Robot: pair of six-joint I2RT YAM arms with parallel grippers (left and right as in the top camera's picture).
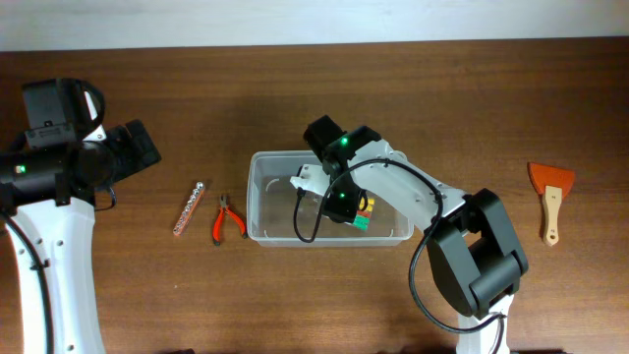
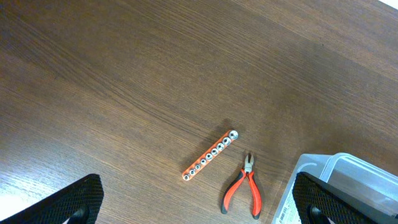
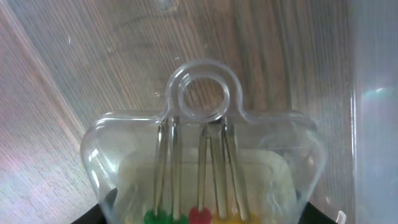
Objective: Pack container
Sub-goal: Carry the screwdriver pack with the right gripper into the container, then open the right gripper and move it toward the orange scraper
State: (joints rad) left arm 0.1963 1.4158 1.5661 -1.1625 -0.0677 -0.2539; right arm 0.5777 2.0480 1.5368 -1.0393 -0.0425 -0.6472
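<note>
The container (image 1: 265, 197) is a clear rectangular plastic tub with rounded corners and a rim, standing upright and open-topped at the table's middle. Inside lies what seems a clear pack of colour-handled tools (image 3: 199, 180).

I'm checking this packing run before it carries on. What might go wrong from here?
The right gripper sits low inside the container over a clear screwdriver pack; lifting carelessly might snag the rim and drag the tub. The pliers and bit strip lie close together, so the left gripper may nudge one while grabbing the other.
</note>
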